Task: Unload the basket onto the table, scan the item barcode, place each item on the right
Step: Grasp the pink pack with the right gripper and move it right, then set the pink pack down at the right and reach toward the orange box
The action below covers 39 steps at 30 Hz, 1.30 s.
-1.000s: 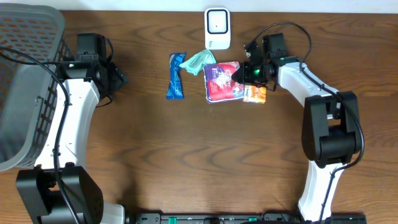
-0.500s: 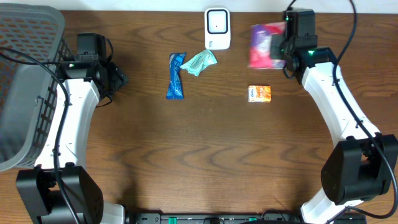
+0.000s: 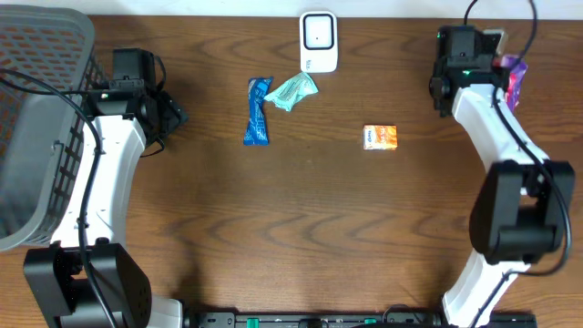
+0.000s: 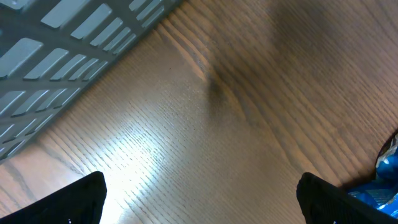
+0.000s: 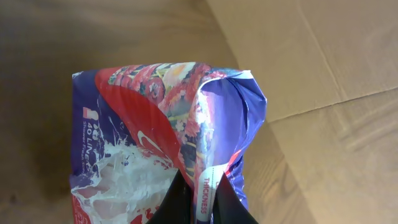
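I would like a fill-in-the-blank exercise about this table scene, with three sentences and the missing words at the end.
1. The right pincer is shut on the ____ packet.
2. The left pincer is open and holds ____.
3. The small orange box lies on the ____.

Missing words: purple; nothing; table

You see a dark wooden table (image 3: 301, 228); left of it stands a grey slatted basket (image 3: 36, 109), with glare near the basket.
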Each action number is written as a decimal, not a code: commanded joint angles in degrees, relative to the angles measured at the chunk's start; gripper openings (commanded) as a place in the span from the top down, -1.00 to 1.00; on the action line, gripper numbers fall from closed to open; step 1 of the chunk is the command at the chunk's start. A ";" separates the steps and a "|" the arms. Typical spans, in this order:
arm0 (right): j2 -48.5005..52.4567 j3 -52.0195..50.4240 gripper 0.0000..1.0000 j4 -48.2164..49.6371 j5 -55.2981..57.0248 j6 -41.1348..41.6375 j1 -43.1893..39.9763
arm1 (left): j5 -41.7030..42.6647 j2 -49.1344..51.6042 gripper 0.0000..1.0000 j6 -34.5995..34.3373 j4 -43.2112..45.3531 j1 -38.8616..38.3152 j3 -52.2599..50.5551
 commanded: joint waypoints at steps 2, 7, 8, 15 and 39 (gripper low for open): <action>2.89 0.28 0.88 -0.52 2.27 -2.10 1.53 | -0.70 0.22 -0.96 -0.68 -0.17 0.13 0.02; 4.17 0.28 0.57 -2.99 -7.34 -1.79 3.61 | -0.70 0.22 -0.96 -0.68 -0.17 0.13 0.02; 4.20 0.28 0.46 -3.26 -9.64 -1.33 4.02 | -0.70 0.22 -0.96 -0.68 -0.17 0.13 0.02; 4.17 0.31 0.08 -3.63 -23.19 1.38 7.91 | -0.70 0.22 -0.96 -0.68 -0.17 0.13 0.02; 2.84 9.22 -0.65 -24.59 -49.24 1.75 12.96 | -0.68 0.22 -0.96 -0.68 -0.17 0.13 0.02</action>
